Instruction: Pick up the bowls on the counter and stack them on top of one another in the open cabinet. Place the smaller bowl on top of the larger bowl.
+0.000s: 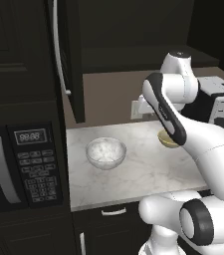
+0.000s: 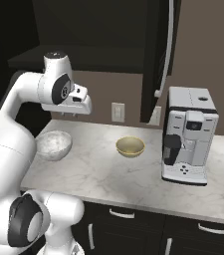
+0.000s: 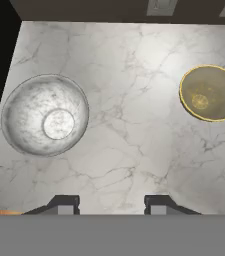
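Nothing stacked: wide whitish-grey speckled bowl (image 3: 45, 115) at nine o'clock and small yellow-tan bowl (image 3: 210, 93) at two o'clock sit on the white marble surface (image 3: 134, 145), gripper (image 3: 112, 206) partly open, empty.

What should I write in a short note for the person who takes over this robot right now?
Gripper: open, holding nothing, high above the white marble counter and looking down at it.
Wide whitish-grey speckled bowl: upright on the counter, near its left end by the black microwave.
Small yellow-tan bowl: upright on the counter, apart from the grey bowl, nearer the silver coffee machine.
Dark upper cabinet: door open; its inside is too dark to judge.
Done: nothing yet.
Left: grey bowl into the cabinet first, then the yellow-tan bowl on top.
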Tool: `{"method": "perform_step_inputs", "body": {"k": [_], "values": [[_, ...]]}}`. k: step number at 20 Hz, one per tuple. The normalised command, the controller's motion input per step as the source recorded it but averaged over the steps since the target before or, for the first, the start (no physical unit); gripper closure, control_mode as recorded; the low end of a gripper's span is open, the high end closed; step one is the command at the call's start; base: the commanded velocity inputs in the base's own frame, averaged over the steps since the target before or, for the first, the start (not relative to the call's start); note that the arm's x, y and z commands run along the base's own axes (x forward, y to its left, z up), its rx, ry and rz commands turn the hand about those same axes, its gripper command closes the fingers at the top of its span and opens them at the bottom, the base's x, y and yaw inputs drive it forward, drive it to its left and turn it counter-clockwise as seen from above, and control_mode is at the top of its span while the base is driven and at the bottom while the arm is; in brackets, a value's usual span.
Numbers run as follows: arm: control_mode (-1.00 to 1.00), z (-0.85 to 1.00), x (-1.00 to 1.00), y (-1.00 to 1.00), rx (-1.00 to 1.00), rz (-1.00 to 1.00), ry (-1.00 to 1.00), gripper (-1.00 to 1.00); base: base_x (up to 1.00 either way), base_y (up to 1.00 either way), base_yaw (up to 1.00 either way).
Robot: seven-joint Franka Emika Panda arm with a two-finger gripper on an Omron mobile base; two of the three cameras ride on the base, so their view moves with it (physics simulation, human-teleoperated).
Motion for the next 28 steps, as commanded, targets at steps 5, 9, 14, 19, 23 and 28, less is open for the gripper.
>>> {"method": "perform_step_inputs", "body": {"k": [5, 9, 14, 19, 23, 28], "values": [[-1.00, -0.03, 0.00, -0.11, 0.01, 0.00, 0.00, -1.00, 0.00, 0.00, 0.00], [-1.00, -0.10, -0.01, -0.21, 0.06, -0.08, 0.00, -1.00, 0.00, 0.00, 0.00], [-1.00, -0.23, -0.01, -0.19, 0.10, -0.22, 0.00, -1.00, 0.00, 0.00, 0.00], [-1.00, -0.33, -0.03, -0.03, 0.07, -0.32, 0.00, -1.00, 0.00, 0.00, 0.00], [-1.00, -0.43, 0.00, 0.00, 0.05, -0.33, -0.04, -1.00, 0.00, 0.00, 0.00], [-1.00, -0.30, 0.00, -0.02, 0.07, -0.32, -0.03, -1.00, 0.00, 0.00, 0.00]]}}
